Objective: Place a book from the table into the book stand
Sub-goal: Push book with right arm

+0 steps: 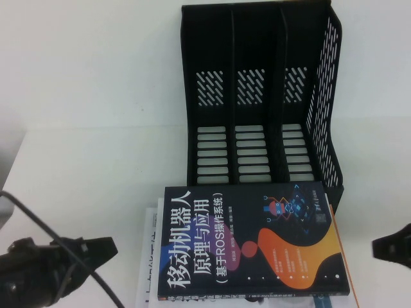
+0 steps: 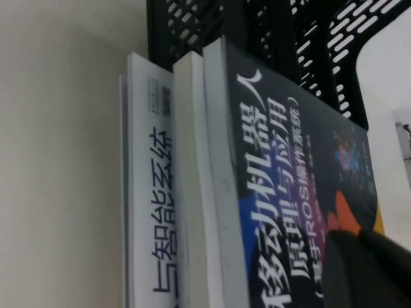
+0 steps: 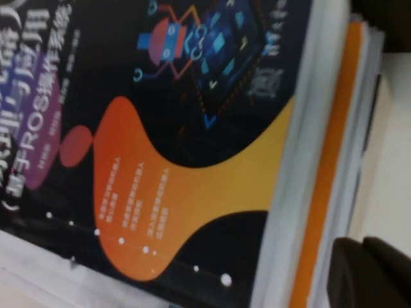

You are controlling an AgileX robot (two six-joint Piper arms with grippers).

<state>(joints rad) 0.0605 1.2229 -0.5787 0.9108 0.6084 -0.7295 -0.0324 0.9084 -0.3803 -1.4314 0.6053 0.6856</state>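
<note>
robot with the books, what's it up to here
Nothing is being held yet. The black-covered book lies flat on top of a stack of books on the table, right in front of the book stand, whose three slots hold nothing. The left gripper sits low to the left of the stack and the right gripper to its right, each pointing at the books from its own side without touching them. It looks like both are closing in for a pickup.

The book (image 1: pixel 250 240) tops a stack on the tabletop (image 1: pixel 83 167), just before the book stand (image 1: pixel 263 96); left gripper (image 1: pixel 96 251) and right gripper (image 1: pixel 388 247) flank it.
</note>
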